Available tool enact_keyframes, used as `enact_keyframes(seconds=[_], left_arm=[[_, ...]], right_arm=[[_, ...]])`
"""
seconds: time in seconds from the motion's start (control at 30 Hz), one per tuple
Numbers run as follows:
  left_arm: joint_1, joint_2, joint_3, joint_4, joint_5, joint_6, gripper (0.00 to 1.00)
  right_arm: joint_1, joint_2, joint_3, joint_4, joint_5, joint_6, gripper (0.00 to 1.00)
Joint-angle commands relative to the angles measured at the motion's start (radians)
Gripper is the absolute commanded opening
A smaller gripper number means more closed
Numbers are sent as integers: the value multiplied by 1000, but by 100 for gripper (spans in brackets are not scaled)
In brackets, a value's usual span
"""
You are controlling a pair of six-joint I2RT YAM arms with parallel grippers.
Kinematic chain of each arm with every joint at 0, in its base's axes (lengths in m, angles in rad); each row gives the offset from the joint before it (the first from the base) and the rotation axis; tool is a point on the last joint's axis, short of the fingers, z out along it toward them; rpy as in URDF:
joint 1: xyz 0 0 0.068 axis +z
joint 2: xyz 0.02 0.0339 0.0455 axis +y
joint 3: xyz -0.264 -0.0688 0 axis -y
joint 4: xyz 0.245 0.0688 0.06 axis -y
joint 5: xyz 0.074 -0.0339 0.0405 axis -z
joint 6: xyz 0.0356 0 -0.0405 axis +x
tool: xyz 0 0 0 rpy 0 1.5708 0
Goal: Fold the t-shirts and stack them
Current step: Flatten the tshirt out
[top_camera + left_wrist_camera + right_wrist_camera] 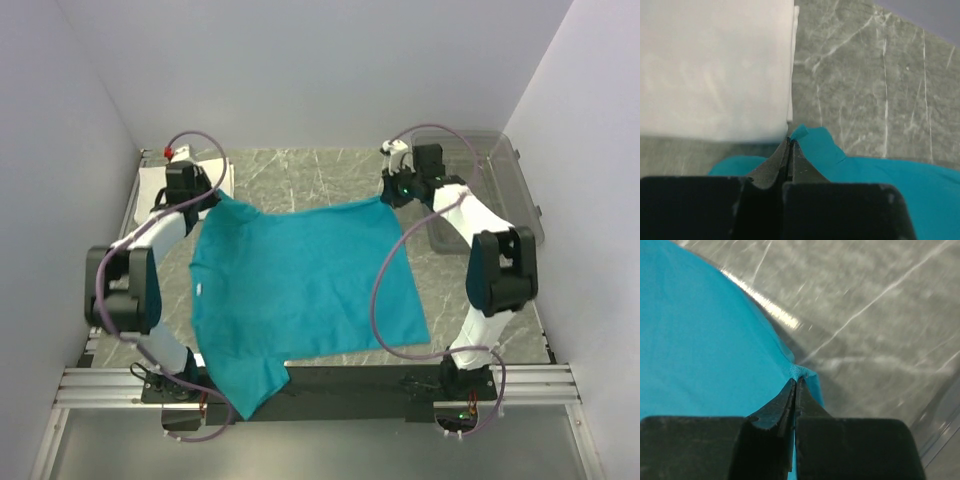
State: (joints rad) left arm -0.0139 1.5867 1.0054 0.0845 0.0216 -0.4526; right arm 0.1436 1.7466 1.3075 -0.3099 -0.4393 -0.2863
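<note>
t-shirt (300, 280) corners pinched, left tool (790, 146), right tool (796, 386)

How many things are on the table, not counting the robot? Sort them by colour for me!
Teal: 1, the teal t-shirt
White: 1, the white folded cloth
See-through: 1, the clear plastic bin
Total: 3
</note>
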Motion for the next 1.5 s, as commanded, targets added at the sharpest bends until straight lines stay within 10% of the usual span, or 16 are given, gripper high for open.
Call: enact_keyframes(seconds=[0.0, 0.43, 1.47], left_arm=[[-1, 100, 146, 31, 6, 34, 0], [6, 246, 354, 18, 52, 68, 0], [37, -76, 55, 5, 225, 160, 0]], right_arm=[[16, 74, 149, 34, 108, -45, 0], [8, 240, 360, -8, 136, 21, 0], [-85, 70, 170, -20, -251, -34, 0]])
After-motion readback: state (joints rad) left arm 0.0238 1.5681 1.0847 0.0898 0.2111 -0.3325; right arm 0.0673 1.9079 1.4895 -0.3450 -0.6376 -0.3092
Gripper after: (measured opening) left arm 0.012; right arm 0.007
